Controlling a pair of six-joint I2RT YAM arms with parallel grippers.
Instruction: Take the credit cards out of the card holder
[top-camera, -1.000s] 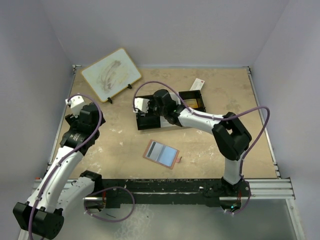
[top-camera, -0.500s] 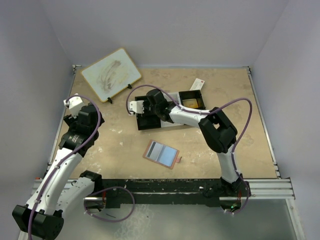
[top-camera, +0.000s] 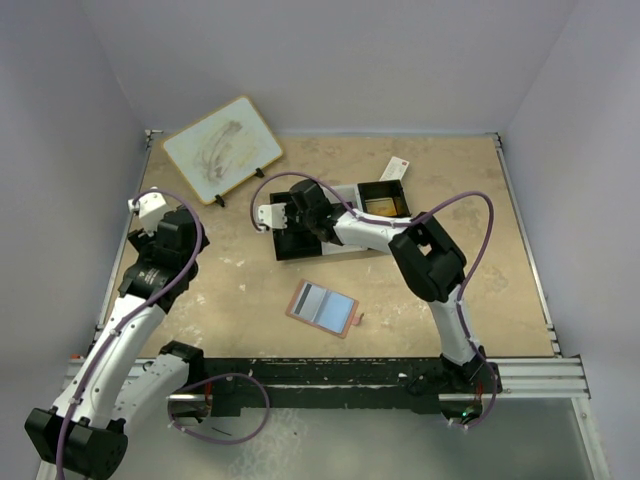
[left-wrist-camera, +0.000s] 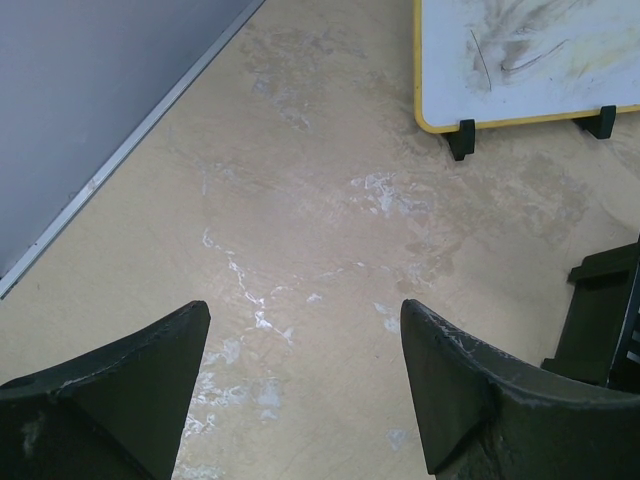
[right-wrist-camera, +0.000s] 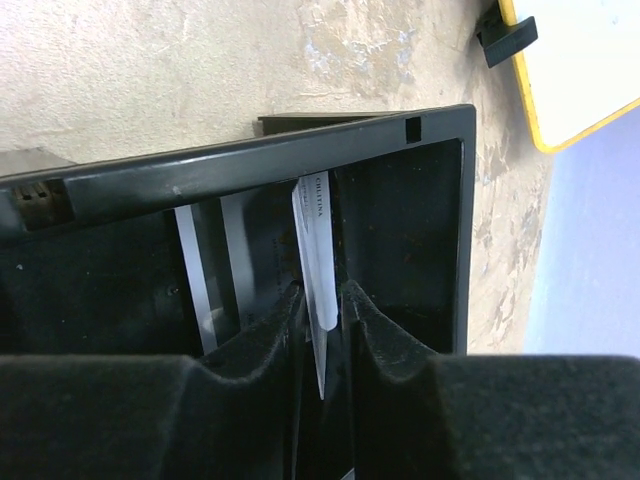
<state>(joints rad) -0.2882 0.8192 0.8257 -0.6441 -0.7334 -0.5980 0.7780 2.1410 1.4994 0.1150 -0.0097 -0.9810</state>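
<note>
Here, right hand (right-wrist-camera: 322, 297) low in the left-end compartment of black tray (right-wrist-camera: 300, 150), upper centre of top view, narrowly parted about an upright pale credit card (right-wrist-camera: 312, 230); gripping or released, cannot tell. Left hand (left-wrist-camera: 305, 320) spread wide, holding nothing, above desk (left-wrist-camera: 300, 150) at frame left. Card holder (top-camera: 323, 307) lying open, lower centre.

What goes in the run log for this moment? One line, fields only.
right gripper: slightly open, card between jaws over tray | left gripper: open, empty | card holder: open on table
</note>
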